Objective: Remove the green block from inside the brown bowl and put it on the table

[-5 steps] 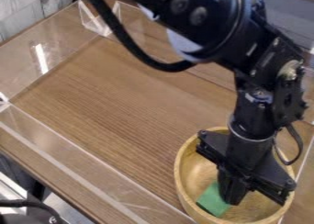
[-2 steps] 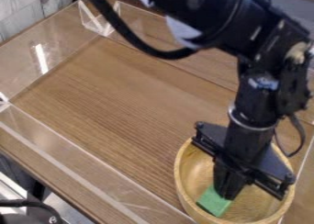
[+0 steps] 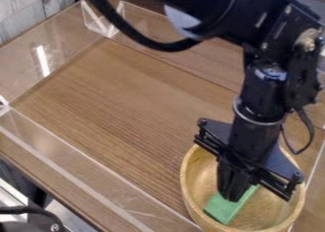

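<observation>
Gripper [image 3: 237,192] above green block [image 3: 225,209] in bowl [image 3: 260,222]

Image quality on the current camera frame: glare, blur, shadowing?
Camera view: bright glare streaks on the clear plastic walls; black gripper so dark its fingertips lose detail against each other; fine edges soft at this resolution; flat green block partly hidden by the gripper, its colour still distinct inside the light tan wooden bowl.

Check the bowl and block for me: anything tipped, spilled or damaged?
Nothing stands out: the wooden bowl sits upright, and the green block lies inside it, partly hidden by the claw. No spill or damage shows.
</observation>
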`<move>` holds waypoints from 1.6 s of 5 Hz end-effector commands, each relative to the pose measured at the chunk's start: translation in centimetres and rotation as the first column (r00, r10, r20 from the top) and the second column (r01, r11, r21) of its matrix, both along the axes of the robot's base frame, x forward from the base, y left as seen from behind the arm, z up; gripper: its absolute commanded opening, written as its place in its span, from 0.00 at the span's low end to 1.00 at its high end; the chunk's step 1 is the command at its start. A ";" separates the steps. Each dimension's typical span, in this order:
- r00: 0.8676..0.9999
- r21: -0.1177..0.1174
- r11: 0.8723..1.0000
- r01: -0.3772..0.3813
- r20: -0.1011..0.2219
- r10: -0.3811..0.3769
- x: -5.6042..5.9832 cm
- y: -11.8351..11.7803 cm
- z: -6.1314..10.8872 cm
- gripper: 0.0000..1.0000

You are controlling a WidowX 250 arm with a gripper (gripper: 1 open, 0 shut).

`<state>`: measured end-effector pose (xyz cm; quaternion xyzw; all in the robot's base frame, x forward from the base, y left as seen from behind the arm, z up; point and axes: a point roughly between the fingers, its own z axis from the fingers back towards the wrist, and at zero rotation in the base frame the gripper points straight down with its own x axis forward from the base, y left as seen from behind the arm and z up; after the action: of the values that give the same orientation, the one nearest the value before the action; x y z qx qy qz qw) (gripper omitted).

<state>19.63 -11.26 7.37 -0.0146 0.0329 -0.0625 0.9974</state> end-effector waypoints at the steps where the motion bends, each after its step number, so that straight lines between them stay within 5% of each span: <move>1: 0.998 -0.033 0.999 -0.014 0.067 0.016 1.2 0.0 2.0 0.00; 8: 0.991 -0.037 0.996 -0.080 0.102 0.083 2.3 1.4 3.5 0.00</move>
<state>20.83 -9.78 9.21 -0.0175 0.0134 -0.0268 0.9994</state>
